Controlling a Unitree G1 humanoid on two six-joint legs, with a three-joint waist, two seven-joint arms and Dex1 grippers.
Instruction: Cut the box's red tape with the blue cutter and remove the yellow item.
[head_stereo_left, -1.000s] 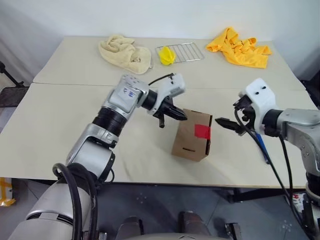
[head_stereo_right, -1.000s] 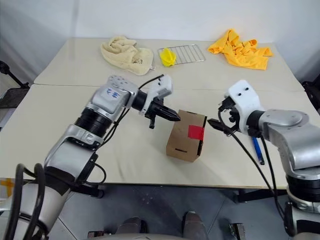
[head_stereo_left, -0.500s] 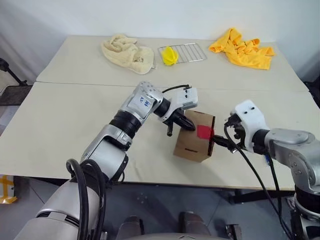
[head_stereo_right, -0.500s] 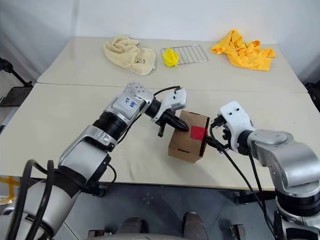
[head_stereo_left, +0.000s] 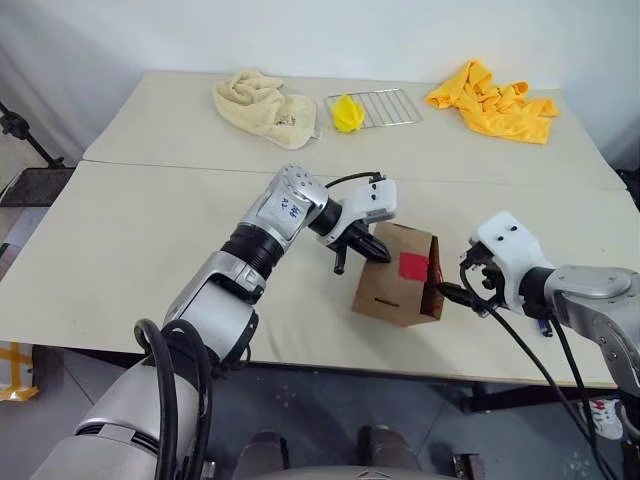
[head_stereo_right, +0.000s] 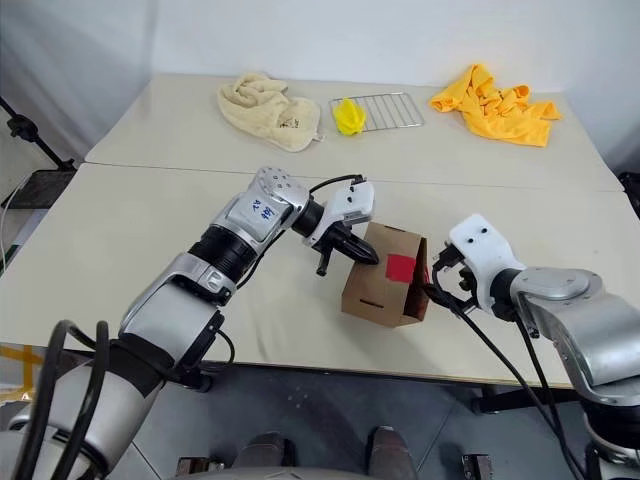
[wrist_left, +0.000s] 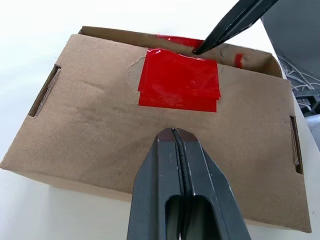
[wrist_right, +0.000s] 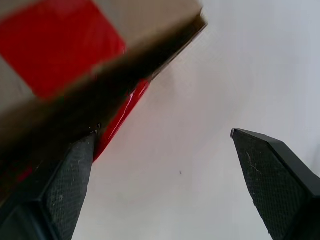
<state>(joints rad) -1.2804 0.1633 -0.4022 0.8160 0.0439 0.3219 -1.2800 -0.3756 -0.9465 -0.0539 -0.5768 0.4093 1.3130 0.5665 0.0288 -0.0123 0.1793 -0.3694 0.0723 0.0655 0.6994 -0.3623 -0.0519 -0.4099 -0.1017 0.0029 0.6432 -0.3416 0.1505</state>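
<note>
The box (head_stereo_left: 395, 288) is seen near the front edge of the table (head_stereo_left: 130, 230), red tape (wrist_left: 179, 86) on its lid. The left gripper (wrist_left: 173, 134), clenched on nothing, is pressed against the lid just beside the tape. The right gripper (wrist_right: 162, 150), jaws spread, is placed at the box's right edge, one finger (wrist_right: 65, 175) at the flap. The blue cutter (head_stereo_left: 541, 327) is glimpsed right of the box, behind the right arm.

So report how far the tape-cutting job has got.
Done: the red tape looks cut, the box lid lifted at its edge. In hand: the shut left gripper rests on the lid; the open right gripper is at that edge. Left: taking out the yellow item.
</note>
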